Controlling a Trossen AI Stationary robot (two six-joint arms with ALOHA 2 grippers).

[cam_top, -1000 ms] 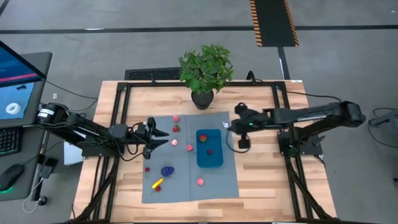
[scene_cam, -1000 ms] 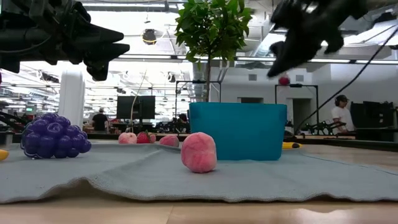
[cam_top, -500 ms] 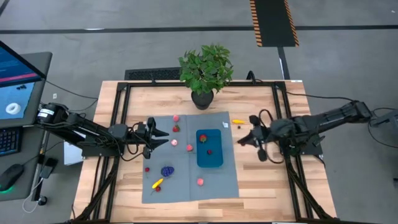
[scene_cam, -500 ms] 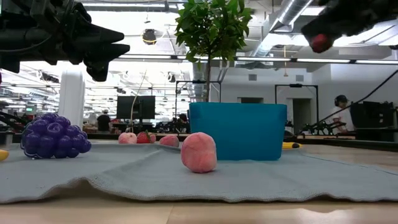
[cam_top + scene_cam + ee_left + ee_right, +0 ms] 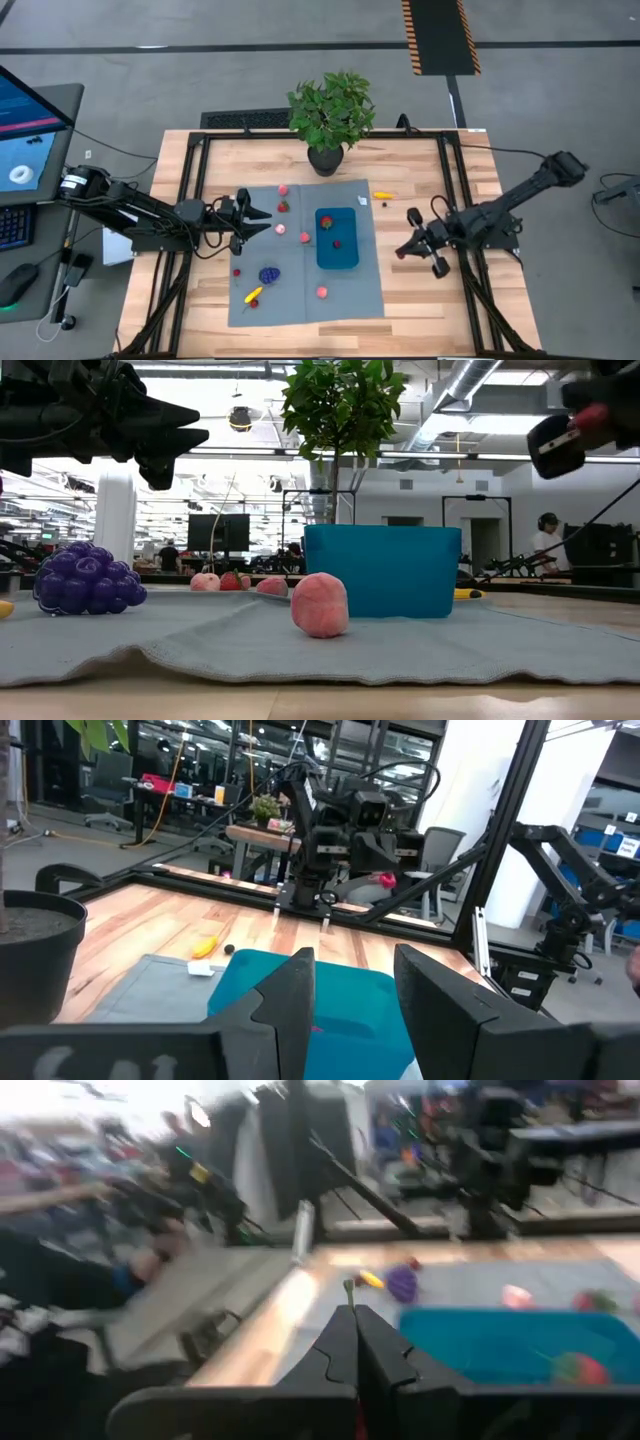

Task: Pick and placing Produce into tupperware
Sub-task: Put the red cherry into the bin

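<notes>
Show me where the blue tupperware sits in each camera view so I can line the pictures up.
High view: the tupperware is centre, on the mat's right half.
Low view: its side wall stands centre-right, behind a pink fruit.
Left wrist view: low in the frame, partly behind that gripper's fingers.
Right wrist view: lower right, a red fruit inside.
Shared landmark: the potted plant, just beyond the tupperware.

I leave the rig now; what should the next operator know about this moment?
Left gripper: jaws open, empty, over the mat left of the tupperware.
Right gripper: jaws shut on a small red piece, over bare wood right of the mat.
Done: two red pieces in the tupperware.
Left: the held piece, the purple cluster, other pieces on the mat, one yellow piece on the wood.
</notes>
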